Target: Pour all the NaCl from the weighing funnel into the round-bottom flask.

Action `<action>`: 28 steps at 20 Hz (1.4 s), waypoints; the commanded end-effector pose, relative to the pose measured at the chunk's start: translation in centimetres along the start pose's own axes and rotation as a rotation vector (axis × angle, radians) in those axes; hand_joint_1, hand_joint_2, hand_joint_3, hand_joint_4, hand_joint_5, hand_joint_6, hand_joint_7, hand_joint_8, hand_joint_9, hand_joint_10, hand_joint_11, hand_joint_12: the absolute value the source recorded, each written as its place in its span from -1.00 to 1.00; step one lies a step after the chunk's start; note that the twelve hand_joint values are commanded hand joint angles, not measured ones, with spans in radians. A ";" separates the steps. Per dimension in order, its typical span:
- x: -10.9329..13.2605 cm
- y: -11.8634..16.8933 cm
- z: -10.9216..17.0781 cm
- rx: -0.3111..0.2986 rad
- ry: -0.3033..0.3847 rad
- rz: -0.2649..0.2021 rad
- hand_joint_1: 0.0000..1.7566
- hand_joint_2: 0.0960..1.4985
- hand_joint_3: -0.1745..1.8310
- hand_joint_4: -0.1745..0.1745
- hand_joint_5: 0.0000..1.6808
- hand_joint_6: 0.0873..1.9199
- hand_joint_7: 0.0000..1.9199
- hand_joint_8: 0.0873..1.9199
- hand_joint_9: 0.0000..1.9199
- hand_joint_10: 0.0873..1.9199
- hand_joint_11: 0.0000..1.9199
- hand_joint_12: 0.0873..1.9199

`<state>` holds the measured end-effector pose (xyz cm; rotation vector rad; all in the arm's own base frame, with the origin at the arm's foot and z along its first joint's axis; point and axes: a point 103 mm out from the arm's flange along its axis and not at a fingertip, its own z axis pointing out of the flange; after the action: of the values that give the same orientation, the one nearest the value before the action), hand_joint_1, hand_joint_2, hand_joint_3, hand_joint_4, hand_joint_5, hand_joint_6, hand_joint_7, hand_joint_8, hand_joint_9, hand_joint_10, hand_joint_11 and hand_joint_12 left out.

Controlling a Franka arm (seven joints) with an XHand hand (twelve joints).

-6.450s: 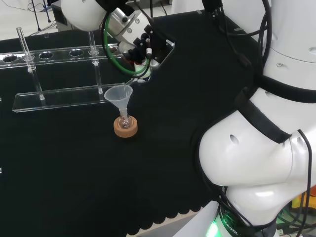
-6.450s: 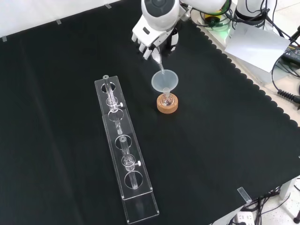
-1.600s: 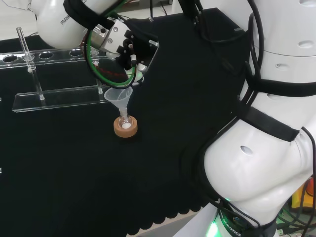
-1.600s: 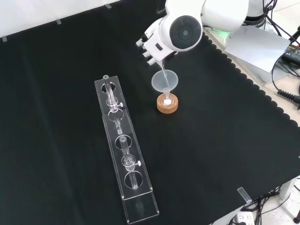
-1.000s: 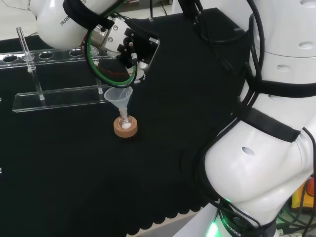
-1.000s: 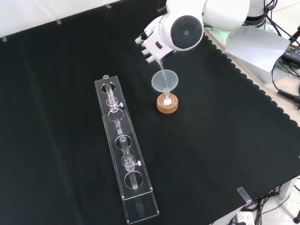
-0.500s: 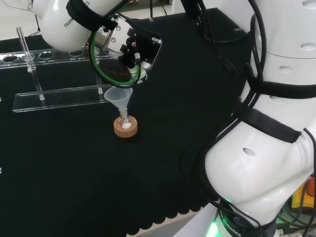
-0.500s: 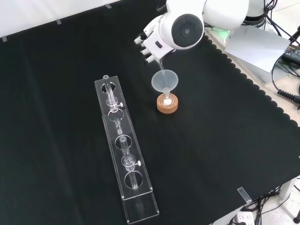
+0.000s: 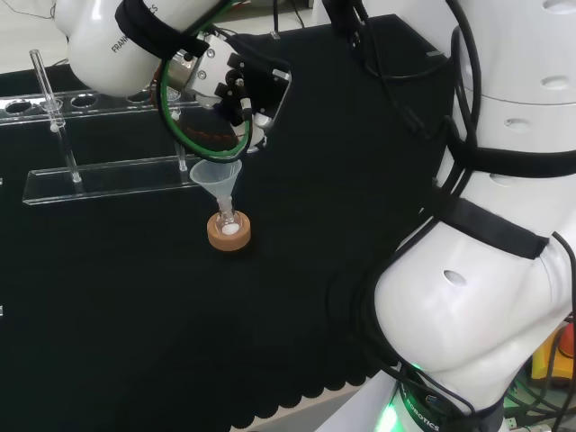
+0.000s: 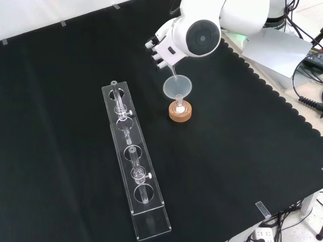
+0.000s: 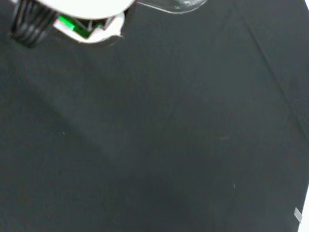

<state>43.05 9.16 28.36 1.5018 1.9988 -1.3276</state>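
Note:
My hand [image 9: 241,83] hangs just above and behind a clear plastic funnel [image 9: 216,175], its fingers curled round the clear weighing funnel [image 10: 173,76]. The weighing funnel is tilted steeply, with its thin spout reaching down into the plastic funnel's [image 10: 177,86] mouth. That funnel stands in a small round-bottom flask [image 9: 229,222] on a cork ring [image 9: 229,237]. White powder [image 10: 178,108] lies in the flask's bottom. In the front view the hand [image 10: 162,48] shows beside the arm's round grey cap. The wrist view has black cloth and a clear glass edge [image 11: 175,6].
A long clear rack [image 10: 133,169] with glass tubes lies left of the flask in the front view, and behind it in the head view [image 9: 108,173]. The arm's white links [image 9: 486,297] fill the head view's right. The cloth's scalloped edge [image 10: 262,88] runs right of the flask.
Since the oldest frames the hand has rolled over and the weighing funnel tilts steeper; white powder now lies in the flask. Over the last second almost nothing has moved.

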 end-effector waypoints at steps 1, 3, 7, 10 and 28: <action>0.3 0.1 -0.3 0.023 -0.012 0.024 0.28 -0.32 0.02 1.00 0.48 -0.19 0.15 -0.58 0.41 -1.00 0.16 -0.14; 0.1 0.1 -0.2 0.017 -0.010 0.024 0.28 -0.32 0.02 1.00 0.48 -0.19 0.15 -0.58 0.41 -1.00 0.16 -0.14; 0.5 -0.1 -0.7 -0.020 -0.026 0.013 0.28 -0.32 0.02 1.00 0.48 -0.19 0.15 -0.58 0.41 -1.00 0.16 -0.14; 0.2 -0.1 -0.4 -0.014 -0.044 0.003 0.28 -0.32 0.02 1.00 0.48 -0.19 0.15 -0.58 0.41 -1.00 0.16 -0.14; 0.7 0.0 -1.3 -0.012 -0.098 0.019 0.28 -0.32 0.02 1.00 0.47 -0.19 0.15 -0.58 0.42 -1.00 0.16 -0.14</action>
<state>43.07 10.58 28.48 1.4227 1.9346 -1.3584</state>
